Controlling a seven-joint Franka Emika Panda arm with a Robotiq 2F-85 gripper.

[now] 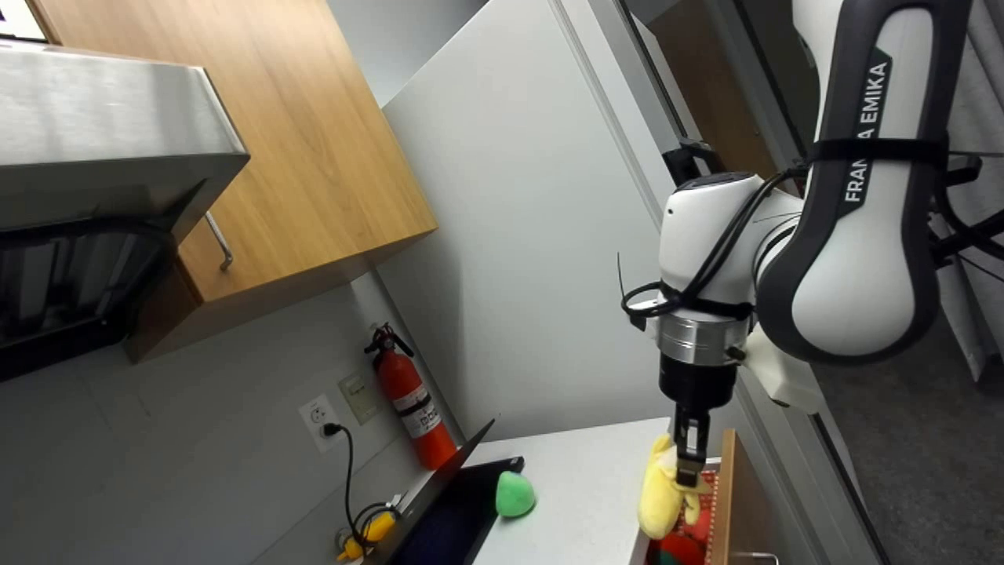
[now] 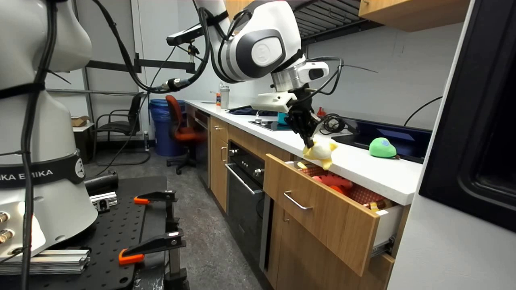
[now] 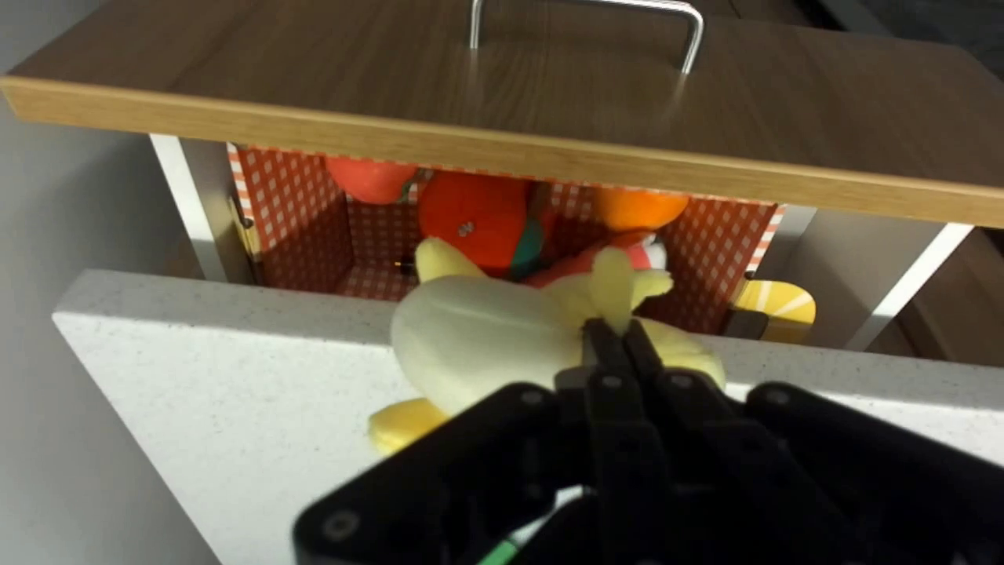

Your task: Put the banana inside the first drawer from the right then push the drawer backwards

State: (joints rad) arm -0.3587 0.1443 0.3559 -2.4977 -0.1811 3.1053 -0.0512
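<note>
Pinching the plush yellow banana [image 3: 478, 337] between nearly closed fingers [image 3: 643, 353], the gripper [image 3: 621, 337] hangs above the pulled-out drawer [image 2: 338, 219], near the white counter [image 2: 383, 173]

White countertop [image 2: 369, 171], 1 green toy [image 2: 382, 148] atop

Arm [image 1: 855, 314] bent over, wrist [image 1: 706, 243] above a downward gripper [image 3: 620, 333], slim black fingers [image 3: 600, 345] tight together
</note>
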